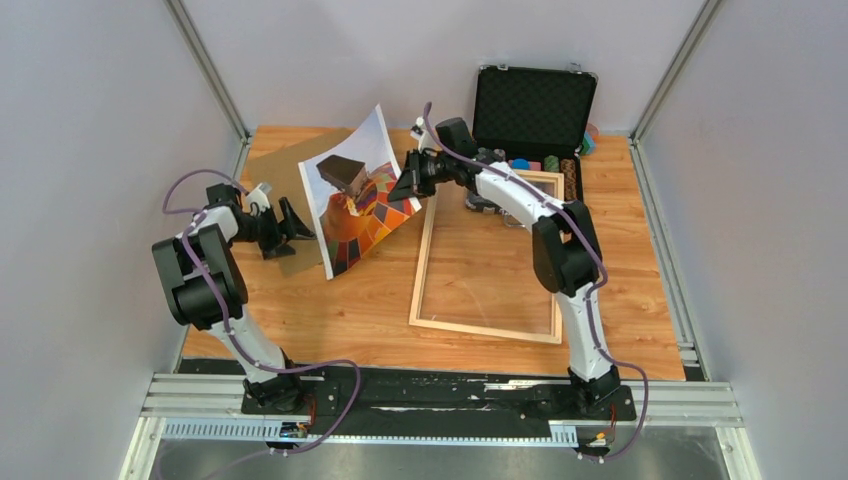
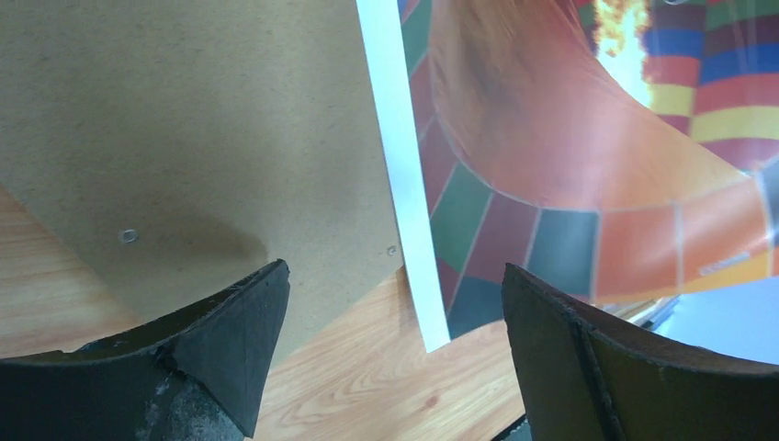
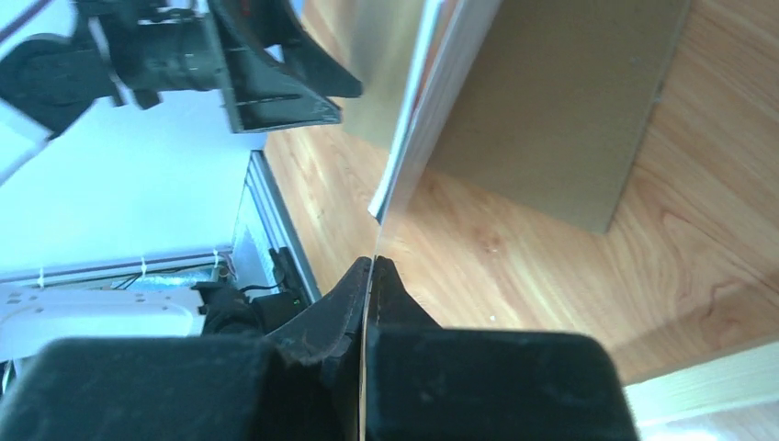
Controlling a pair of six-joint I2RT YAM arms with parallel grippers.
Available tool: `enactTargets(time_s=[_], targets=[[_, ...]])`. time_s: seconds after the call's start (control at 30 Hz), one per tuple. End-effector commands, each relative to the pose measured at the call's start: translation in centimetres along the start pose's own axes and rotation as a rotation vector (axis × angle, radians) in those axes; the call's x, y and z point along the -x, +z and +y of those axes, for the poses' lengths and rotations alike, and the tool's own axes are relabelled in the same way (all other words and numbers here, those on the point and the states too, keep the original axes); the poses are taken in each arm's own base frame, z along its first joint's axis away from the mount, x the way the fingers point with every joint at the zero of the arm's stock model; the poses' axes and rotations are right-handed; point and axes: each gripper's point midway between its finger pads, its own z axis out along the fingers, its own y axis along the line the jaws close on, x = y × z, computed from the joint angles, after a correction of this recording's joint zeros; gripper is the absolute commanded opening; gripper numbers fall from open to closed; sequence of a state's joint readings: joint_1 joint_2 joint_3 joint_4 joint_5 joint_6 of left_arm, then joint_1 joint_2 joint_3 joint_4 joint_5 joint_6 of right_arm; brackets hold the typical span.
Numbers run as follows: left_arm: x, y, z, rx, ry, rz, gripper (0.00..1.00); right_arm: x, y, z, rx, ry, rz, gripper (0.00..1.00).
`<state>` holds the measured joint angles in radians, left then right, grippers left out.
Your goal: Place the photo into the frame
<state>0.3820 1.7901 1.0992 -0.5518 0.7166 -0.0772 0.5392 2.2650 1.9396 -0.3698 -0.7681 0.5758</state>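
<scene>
The photo [image 1: 355, 190], a hot-air balloon print, stands curled up off the table at the back left, one corner resting on the wood. My right gripper [image 1: 408, 180] is shut on its right edge; in the right wrist view the sheet [image 3: 418, 119] runs edge-on between the closed fingertips [image 3: 372, 268]. My left gripper [image 1: 296, 222] is open just left of the photo, touching nothing. In the left wrist view the print's white border [image 2: 404, 175] and balloon colours lie ahead of the spread fingers [image 2: 234, 322]. The light-wood frame [image 1: 424, 268] lies flat on the table right of the photo.
A brown backing board [image 1: 290, 160] lies flat under and behind the photo at the back left. An open black case [image 1: 533, 105] with coloured chips stands at the back right, just beyond the frame. Grey walls enclose the table on three sides.
</scene>
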Motion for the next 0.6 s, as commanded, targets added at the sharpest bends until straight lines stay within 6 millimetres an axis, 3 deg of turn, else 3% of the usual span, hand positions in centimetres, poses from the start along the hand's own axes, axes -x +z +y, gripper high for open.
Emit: enactTargets(time_s=[0.0,0.27,0.47,0.57], targets=[[1.3,-1.0,-3.2,-0.124,0.047,-0.043,0.94,2.5,-4.0,6.7,0.12,-0.106,-0.091,0.0],[2.1,0.5,-7.9,-0.418,-0.011,-0.01,0.96,3.0,-6.9,10.7,0.197,-0.143,-0.117,0.0],[3.0,1.5,-10.7,-0.541,-0.005,-0.05,0.98,3.4,-8.7,12.3,0.234,-0.159,-0.131,0.0],[3.5,1.6,-11.5,-0.594,-0.084,-0.058,0.98,3.6,-9.5,12.6,0.241,-0.164,-0.142,0.0]])
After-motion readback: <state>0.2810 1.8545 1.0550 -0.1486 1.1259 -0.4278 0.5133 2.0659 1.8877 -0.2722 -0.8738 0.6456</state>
